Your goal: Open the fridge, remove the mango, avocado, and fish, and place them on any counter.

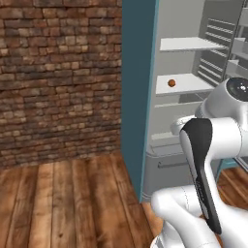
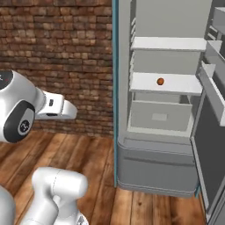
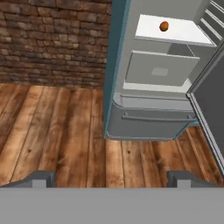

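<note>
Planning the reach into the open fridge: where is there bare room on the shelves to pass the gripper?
The white lower shelf of the tall grey fridge holds just the small orange-brown mango, near its middle; bare shelf lies left of it toward the teal side panel and right toward the open door. The white upper shelf looks bare. Tightest: beneath, above the grey drawer.

White fridge shelf (image 2: pixel 176 83) under lone mango (image 2: pixel 160 81)
</note>
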{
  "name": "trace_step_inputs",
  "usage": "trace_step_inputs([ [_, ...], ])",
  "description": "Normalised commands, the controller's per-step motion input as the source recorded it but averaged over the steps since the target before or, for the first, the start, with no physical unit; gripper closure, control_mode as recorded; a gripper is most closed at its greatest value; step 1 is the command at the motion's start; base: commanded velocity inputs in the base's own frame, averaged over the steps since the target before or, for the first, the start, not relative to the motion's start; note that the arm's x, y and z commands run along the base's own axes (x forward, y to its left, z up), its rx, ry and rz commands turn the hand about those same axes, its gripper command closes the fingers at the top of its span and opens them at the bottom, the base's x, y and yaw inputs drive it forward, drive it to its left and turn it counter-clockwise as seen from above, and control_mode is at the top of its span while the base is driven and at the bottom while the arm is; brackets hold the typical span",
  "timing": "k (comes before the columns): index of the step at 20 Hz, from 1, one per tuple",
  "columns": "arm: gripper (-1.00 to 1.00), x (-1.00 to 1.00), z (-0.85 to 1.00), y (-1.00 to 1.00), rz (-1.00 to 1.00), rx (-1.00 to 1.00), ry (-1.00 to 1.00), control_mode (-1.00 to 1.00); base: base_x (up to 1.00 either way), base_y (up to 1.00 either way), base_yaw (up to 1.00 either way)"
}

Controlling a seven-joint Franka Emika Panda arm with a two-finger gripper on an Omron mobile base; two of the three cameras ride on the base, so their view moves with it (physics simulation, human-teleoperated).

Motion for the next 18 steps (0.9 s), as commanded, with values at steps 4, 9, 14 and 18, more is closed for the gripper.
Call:
trace_step_inputs([
  [4,-1.0,0.0,0.0,0.0,0.0,0.0,0.0,1.0,0.41,-0.4,0.04],
  [9,-1.0,0.0,0.0,0.0,0.0,0.0,0.0,1.0,0.47,-0.78,0.11],
  [14,-1.0,0.0,0.0,0.0,0.0,0.0,0.0,1.0,0.4,-0.72,0.02],
  [18,-1.0,0.0,0.0,0.0,0.0,0.0,0.0,1.0,0.62,-0.19,0.0],
])
